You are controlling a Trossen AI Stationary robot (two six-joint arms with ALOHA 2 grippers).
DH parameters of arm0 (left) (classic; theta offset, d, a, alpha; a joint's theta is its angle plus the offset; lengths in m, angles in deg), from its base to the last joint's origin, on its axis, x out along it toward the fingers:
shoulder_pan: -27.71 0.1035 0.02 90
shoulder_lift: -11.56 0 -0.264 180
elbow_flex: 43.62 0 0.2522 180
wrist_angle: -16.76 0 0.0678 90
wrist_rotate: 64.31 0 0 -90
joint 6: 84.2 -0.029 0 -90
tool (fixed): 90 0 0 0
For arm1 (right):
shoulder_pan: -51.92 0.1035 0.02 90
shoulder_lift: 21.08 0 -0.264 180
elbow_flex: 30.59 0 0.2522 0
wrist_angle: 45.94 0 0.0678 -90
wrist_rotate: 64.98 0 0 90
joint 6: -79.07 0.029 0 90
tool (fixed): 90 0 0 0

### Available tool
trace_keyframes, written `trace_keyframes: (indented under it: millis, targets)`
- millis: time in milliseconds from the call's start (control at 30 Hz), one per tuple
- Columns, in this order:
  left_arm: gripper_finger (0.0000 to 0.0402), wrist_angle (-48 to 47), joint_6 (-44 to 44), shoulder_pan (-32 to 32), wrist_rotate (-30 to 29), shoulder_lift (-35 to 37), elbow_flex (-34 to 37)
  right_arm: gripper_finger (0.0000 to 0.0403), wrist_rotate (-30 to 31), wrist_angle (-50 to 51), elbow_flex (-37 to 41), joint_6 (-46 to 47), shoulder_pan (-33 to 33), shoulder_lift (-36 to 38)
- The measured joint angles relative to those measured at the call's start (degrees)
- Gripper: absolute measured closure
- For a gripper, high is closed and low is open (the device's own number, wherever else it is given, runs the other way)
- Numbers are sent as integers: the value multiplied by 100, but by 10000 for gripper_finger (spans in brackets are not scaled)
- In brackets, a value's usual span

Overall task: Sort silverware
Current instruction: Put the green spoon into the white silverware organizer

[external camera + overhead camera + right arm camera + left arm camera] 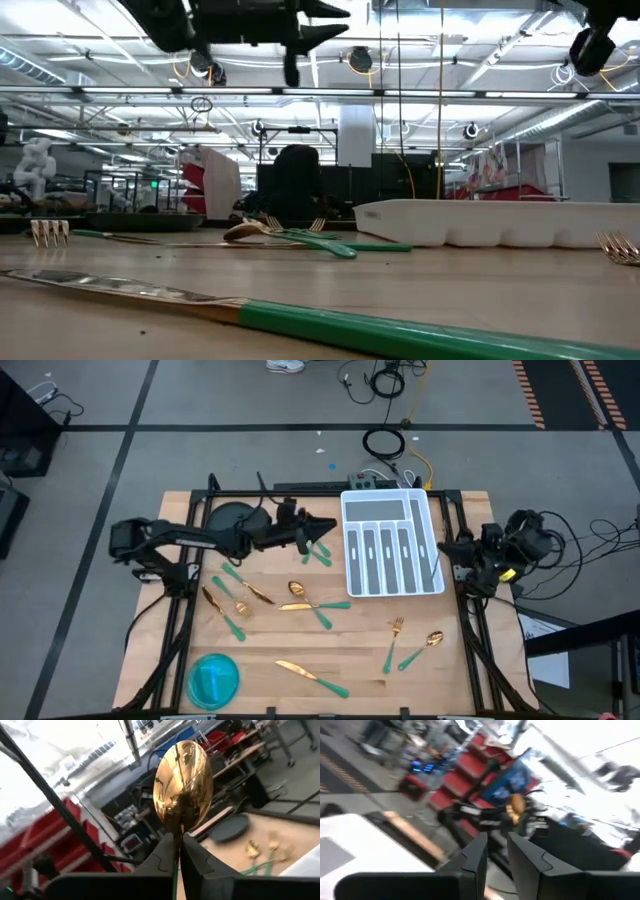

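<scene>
1. I see my left arm stretched out flat above the back of the table, reaching toward the white tray (392,545).
2. The left gripper (325,528) is up in the air just beside the tray's left side. It holds nothing. Its fingers (472,862) have a thin gap between them.
3. My right arm is folded up at the right edge of the table, next to the tray.
4. The right gripper (178,851) is shut tight on a gold spoon (183,785). The spoon's round bowl stands straight up from the fingers.
5. The other silverware lies on the wood in front of the tray.
6. A few pieces (240,592) sit in a bunch on the left side of the table.
7. A spoon and a crossing piece (312,602) lie near the middle.
8. A fork (393,639) and a spoon (423,648) lie side by side near the right.
9. A knife (312,676) lies at the front, near a blue bowl (213,679).
10. The tray slots look dark, and I cannot tell what is in them.
</scene>
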Motion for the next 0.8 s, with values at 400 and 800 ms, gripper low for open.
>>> trace_keyframes:
  millis: [400, 800]
  targets:
    - [320, 67, 452, -3, 681, 313, -2, 403, 997, 55, 387, 2074, -719, -1065]
    - [320, -448, 441, 86, 567, 1201, -9, 403, 989, 1575, -2189, 1623, -2360, -3839]
